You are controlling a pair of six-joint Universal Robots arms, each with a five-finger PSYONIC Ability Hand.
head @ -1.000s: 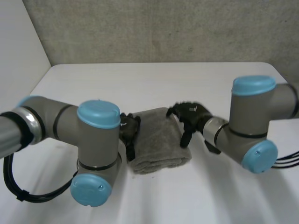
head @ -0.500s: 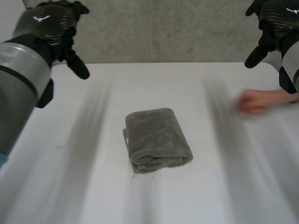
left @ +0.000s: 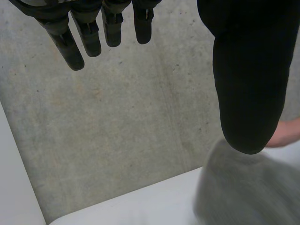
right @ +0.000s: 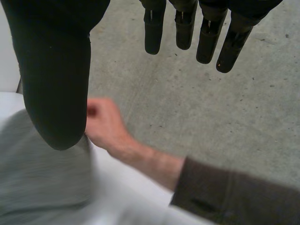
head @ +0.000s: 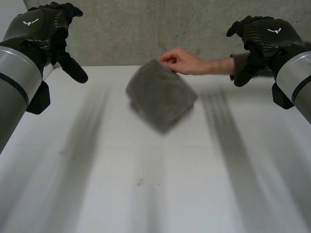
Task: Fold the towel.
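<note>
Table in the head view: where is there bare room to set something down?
The near half of the table, in front of the towel, is bare, as are the strips either side of it. Crowded at the far middle: a person's hand holds the towel.

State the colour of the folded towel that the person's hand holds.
The folded towel is plain grey, best seen in the head view.
</note>
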